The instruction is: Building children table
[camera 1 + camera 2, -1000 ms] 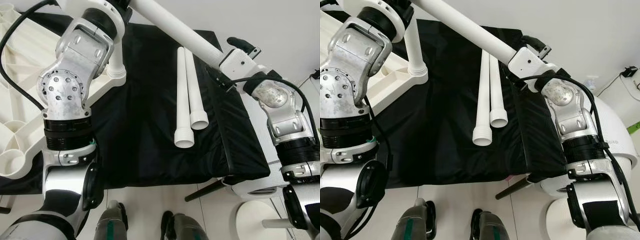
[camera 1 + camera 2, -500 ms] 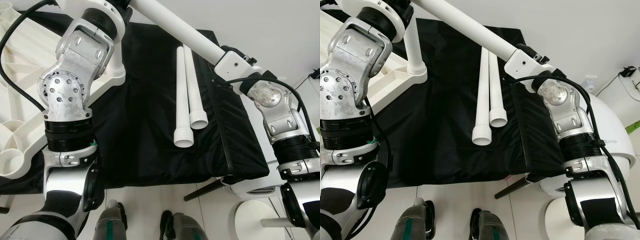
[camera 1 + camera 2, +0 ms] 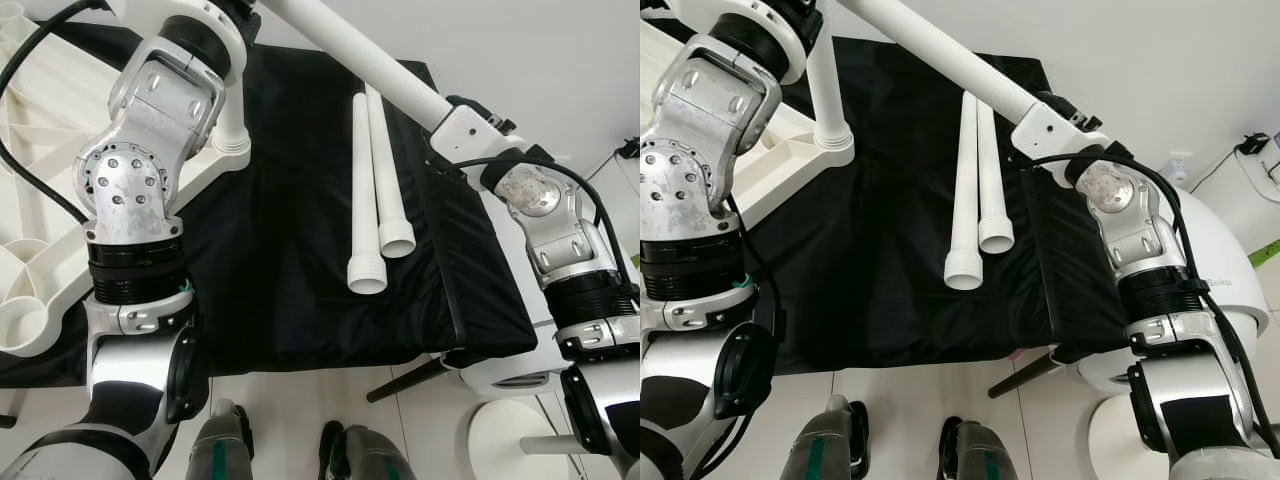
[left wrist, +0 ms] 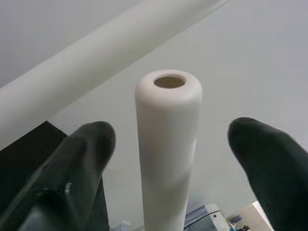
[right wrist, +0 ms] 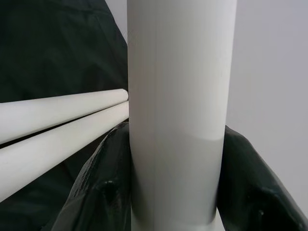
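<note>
Right gripper (image 5: 173,192) clamps raised leg (image 5: 178,96); two legs (image 3: 375,190) on cloth (image 3: 290,250).

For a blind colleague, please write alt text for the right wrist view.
The right gripper is shut on a white table leg, black fingers pressing both sides. Behind it, two more white legs lie side by side on black cloth.

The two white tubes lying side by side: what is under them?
The two loose tubes lie on a black cloth. The cloth covers whatever supports it, so that surface cannot be seen.
</note>
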`<state>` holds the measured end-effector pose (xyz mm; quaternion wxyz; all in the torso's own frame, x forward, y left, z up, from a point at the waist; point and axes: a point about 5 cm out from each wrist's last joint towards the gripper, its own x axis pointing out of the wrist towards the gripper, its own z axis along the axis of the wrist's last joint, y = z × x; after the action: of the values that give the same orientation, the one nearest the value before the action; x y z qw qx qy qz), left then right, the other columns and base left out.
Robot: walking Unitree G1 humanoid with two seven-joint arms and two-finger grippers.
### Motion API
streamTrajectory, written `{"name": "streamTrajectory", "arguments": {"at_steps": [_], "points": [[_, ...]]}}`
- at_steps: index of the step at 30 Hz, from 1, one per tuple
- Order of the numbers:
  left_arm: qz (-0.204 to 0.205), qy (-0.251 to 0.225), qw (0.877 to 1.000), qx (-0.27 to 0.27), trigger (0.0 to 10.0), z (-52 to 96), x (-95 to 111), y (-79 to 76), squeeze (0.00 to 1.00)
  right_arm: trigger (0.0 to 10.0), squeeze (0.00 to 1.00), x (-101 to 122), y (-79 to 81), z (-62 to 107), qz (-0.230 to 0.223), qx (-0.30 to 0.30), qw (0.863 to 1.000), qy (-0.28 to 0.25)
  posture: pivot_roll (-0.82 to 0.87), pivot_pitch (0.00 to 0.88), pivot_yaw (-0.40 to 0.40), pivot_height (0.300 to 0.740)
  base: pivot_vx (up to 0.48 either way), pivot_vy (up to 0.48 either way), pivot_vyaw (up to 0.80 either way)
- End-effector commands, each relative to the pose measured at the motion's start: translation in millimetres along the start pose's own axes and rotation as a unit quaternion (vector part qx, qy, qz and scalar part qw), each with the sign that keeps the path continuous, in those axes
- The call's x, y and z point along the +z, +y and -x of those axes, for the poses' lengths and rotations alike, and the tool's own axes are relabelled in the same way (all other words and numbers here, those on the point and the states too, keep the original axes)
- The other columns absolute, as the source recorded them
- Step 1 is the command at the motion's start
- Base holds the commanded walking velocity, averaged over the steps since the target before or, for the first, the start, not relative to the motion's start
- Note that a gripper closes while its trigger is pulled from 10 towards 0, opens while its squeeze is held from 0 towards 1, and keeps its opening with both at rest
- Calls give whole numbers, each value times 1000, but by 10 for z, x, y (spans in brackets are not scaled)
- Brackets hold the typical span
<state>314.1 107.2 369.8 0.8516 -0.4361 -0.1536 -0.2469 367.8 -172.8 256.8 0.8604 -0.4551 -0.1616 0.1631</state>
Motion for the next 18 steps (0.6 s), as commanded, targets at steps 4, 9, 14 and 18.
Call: {"name": "streamTrajectory", "arguments": {"at_steps": [4,9,14,18], "points": [[-36,11,995,-97,10000,42,-51,-119,1000,10000,0,-21,-75,-20,0,-28,1000,10,74,129,-91,740,0,0,0],[-94,43,991,-85,10000,111,-230,11,1000,10000,0,-37,-103,-24,-38,-64,997,12,77,123,-84,740,0,0,0],[-138,76,985,-64,10000,188,-429,172,1000,10000,0,-39,-122,-23,-83,-84,993,7,79,119,-81,740,0,0,0],[-179,108,976,-56,10000,255,-563,287,0,10000,0,-38,-143,-38,-231,-114,966,-14,82,118,-85,740,0,0,0]]}}
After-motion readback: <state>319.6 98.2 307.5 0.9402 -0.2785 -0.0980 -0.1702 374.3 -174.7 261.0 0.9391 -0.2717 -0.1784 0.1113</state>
